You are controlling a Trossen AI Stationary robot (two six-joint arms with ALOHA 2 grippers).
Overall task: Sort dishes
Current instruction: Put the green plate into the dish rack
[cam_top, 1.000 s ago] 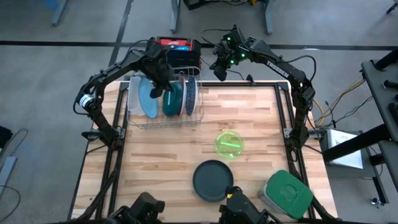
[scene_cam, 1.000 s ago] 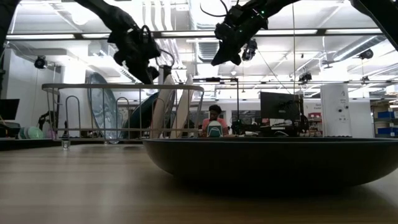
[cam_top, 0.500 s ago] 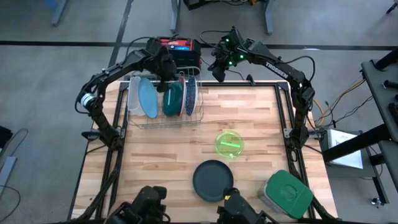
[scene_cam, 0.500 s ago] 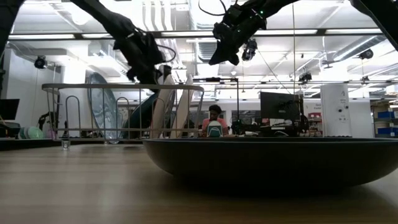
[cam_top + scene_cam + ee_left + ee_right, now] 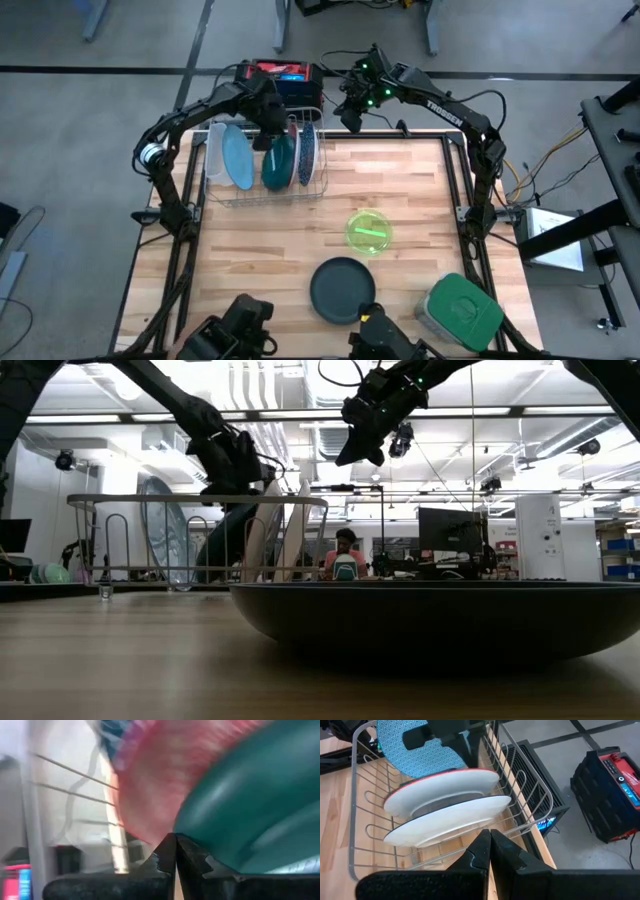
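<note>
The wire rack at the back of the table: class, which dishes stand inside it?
Upright in the wire rack: a light blue plate, a dark teal dish, a red-rimmed plate and a white plate. The shut left gripper covers the top of the teal dish.

Plates [image 5: 262, 157] stand in rack [image 5: 315, 186], bowls [image 5: 343, 289] nearer front.

High cam straight down, low cam table-level, wrist cams close, all share rack [image 5: 262, 160].

Two black jointed arms, white lettering and green lights on right arm [image 5: 440, 100], looped black cables
</note>
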